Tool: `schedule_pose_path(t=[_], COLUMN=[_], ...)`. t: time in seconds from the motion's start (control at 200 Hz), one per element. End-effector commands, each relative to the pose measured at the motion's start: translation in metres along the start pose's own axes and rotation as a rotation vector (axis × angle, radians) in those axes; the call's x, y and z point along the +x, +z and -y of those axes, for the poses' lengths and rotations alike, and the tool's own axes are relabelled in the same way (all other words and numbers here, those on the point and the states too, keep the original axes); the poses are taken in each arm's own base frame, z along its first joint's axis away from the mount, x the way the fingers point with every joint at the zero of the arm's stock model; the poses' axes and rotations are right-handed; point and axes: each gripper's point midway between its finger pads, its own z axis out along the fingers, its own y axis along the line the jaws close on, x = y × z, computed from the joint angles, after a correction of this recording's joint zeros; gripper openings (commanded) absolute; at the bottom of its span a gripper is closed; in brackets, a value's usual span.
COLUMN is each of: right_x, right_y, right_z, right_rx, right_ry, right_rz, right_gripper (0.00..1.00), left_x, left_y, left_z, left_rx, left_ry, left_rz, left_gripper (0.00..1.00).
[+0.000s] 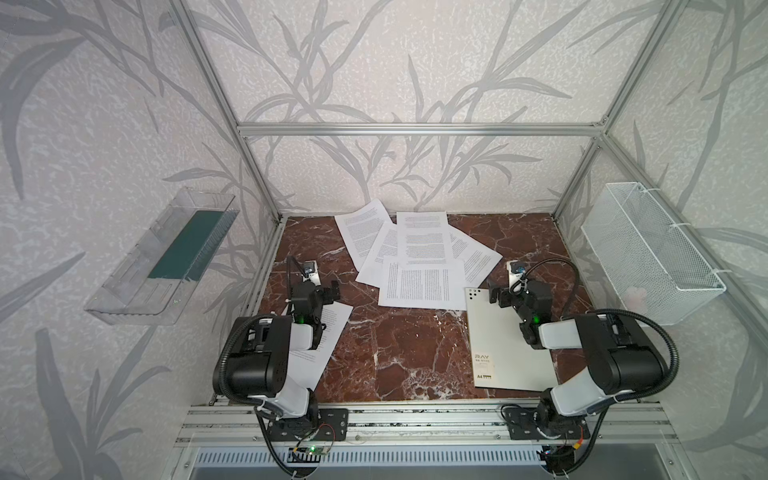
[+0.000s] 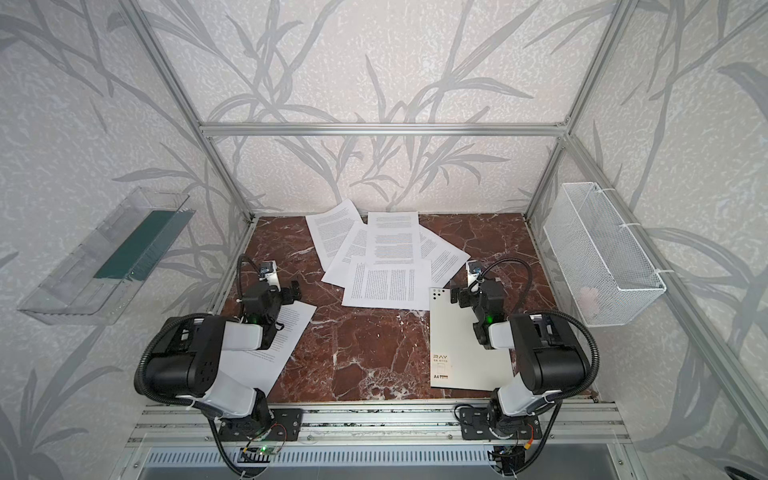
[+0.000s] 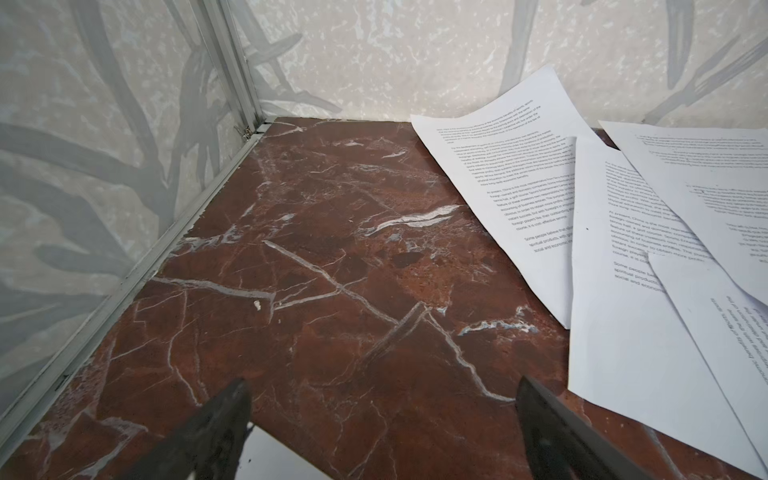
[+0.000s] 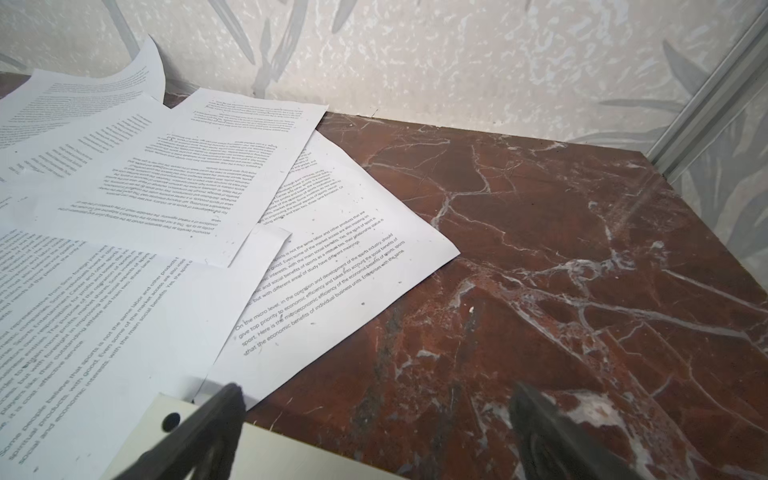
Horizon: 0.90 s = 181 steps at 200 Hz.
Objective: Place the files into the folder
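Note:
Several files [image 1: 415, 257] [image 2: 386, 253], white sheets of dense black text, lie overlapping at the back middle of the table. One more sheet [image 1: 328, 332] lies at the left front, partly under the left arm. The folder [image 1: 498, 340] [image 2: 461, 345] is closed, off-white side up, at the right front. My left gripper [image 1: 322, 289] [image 3: 383, 384] hangs open over bare marble beside a sheet corner [image 3: 274, 453]. Over the folder's far corner [image 4: 291, 453], my right gripper [image 1: 505, 291] [image 4: 377, 388] is open and holds nothing. The pile [image 4: 187, 187] lies just beyond it.
A clear plastic tray with a green base [image 1: 166, 257] hangs on the left wall. A white wire mesh basket [image 1: 648, 253] hangs on the right wall. Aluminium frame rails edge the red marble table top [image 1: 395, 353]. Bare marble lies between the arms.

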Motion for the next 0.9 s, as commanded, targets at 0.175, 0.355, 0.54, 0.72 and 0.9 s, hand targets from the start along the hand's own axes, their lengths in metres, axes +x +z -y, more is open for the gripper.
schedule_pose_path(t=[0.175, 0.355, 0.54, 0.72, 0.9], right_x=[-0.0085, -0.0085, -0.0085, -0.0085, -0.0085], right_y=[0.0017, 0.0017, 0.0017, 0.0017, 0.0017], right_z=[-0.002, -0.002, -0.002, -0.002, -0.002], right_rx=[-0.009, -0.009, -0.009, -0.009, -0.009], right_ry=[-0.01, -0.01, -0.011, -0.01, -0.01], right_rz=[0.026, 0.026, 0.026, 0.026, 0.026], right_gripper=[0.99, 0.99, 0.99, 0.99, 0.99], left_x=[-0.0053, -0.006, -0.0064, -0.0065, -0.0067], left_y=[0.0021, -0.0025, -0.0026, -0.0012, -0.0002], left_z=[0.0008, 0.0004, 0.0008, 0.0018, 0.0023], left_rx=[0.004, -0.039, -0.041, -0.031, -0.022], left_ry=[0.006, 0.027, 0.028, 0.029, 0.024], left_rz=[0.012, 0.037, 0.039, 0.032, 0.028], left_gripper=[0.99, 0.99, 0.99, 0.99, 0.99])
